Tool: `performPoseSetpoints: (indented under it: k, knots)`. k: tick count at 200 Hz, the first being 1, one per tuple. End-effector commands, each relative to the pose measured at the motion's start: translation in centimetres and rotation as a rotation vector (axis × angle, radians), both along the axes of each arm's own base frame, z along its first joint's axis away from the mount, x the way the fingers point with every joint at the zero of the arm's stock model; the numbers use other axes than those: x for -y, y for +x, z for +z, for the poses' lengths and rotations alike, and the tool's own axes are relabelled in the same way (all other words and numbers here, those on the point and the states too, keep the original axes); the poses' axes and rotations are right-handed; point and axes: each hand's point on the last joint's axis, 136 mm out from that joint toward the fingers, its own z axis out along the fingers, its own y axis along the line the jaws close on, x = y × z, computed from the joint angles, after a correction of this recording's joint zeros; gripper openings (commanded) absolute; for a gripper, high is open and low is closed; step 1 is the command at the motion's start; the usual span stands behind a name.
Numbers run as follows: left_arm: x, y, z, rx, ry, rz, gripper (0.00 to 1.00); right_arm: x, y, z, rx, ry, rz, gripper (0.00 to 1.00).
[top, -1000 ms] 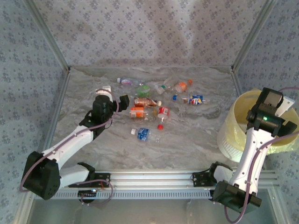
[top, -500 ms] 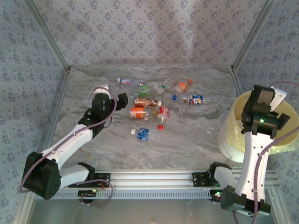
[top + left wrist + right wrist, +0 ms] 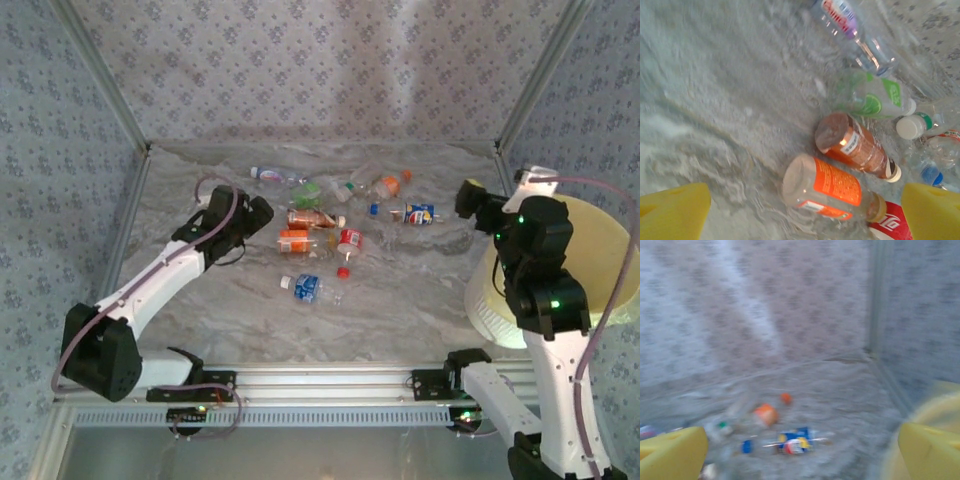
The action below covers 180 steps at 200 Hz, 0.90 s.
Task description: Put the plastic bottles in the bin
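Several plastic bottles lie scattered mid-table: an orange-label one (image 3: 293,241), a brown one (image 3: 305,217), a red-label one (image 3: 349,240), a blue-label one (image 3: 308,288) and a blue-and-yellow one (image 3: 420,213). My left gripper (image 3: 258,212) is open just left of the cluster. In the left wrist view its yellow fingers (image 3: 672,212) straddle the orange-label bottle (image 3: 827,187) without touching it, and the brown bottle (image 3: 855,147) lies beyond. My right gripper (image 3: 468,195) hangs open and empty left of the pale-yellow bin (image 3: 488,290). The blurred right wrist view faces the blue-and-yellow bottle (image 3: 796,441).
Caps sit on some of the bottles: red (image 3: 343,271), blue (image 3: 374,209), orange (image 3: 406,176). A green-label bottle (image 3: 867,95) and a clear one (image 3: 850,25) lie further back. Patterned walls close the back and sides. The right arm's forearm crosses in front of the bin.
My right arm has swung left from above the bin and out over the table. My left gripper has dipped and turned beside the bottle cluster. Both stayed open.
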Motion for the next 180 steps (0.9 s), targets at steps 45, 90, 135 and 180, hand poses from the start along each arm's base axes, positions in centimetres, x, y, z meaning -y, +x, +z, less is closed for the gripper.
performPoseSetpoints:
  k: [45,90,135,180]
  knots:
    - [3.5,-1.4,-4.3,-0.28,-0.296,0.232,0.98,-11.7,1.1,-1.1,0.219,0.058,0.517,1.0]
    - [6.0,-1.2,-6.9,-0.384,-0.456,0.334,0.97,-13.7,1.4,-3.2,0.13,-0.08,0.539,1.0]
    - [7.0,0.8,-7.9,-0.373,-0.473,0.381,0.92,-14.7,1.1,-3.8,0.126,-0.152,0.553,1.0]
    - [7.8,1.5,-10.2,-0.403,-0.467,0.429,0.88,-14.7,0.8,-4.0,0.112,-0.186,0.546,1.0]
